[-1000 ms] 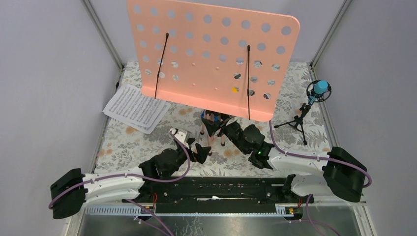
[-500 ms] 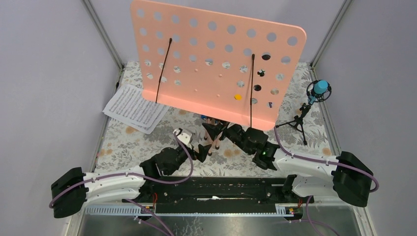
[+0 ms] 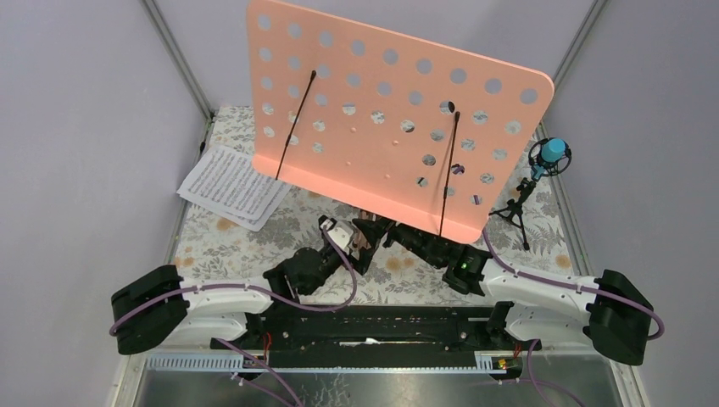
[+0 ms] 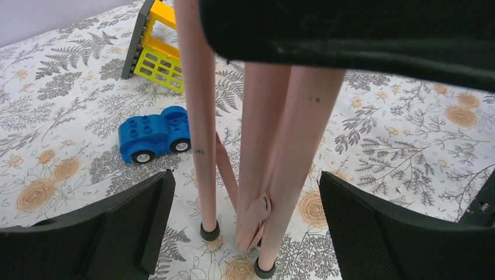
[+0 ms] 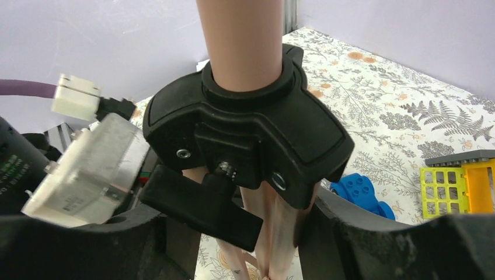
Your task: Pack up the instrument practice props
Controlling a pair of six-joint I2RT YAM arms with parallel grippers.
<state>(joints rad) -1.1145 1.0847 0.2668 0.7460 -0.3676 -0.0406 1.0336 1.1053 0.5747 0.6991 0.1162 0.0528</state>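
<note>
The pink perforated music stand (image 3: 390,127) leans to the right at the middle of the table. Its tripod legs (image 4: 274,146) are folded close together, feet on the cloth. My left gripper (image 3: 363,248) is open, its fingers on either side of the legs (image 4: 245,233) without touching them. My right gripper (image 3: 392,235) is shut on the legs just under the stand's black hub (image 5: 245,128). White sheet-music pages (image 3: 229,185) lie at the left. The blue mic (image 3: 551,153) stands on its black tripod at the right. The black mic is out of view.
A small blue toy car (image 4: 154,134) and a yellow-green toy block (image 4: 154,46) sit on the floral cloth behind the stand's legs, hidden under the panel in the top view. Grey walls close in the table on three sides.
The stand has shifted right and leans further right, moving with my right gripper. My left arm has reached forward, bringing its open fingers around the legs.
</note>
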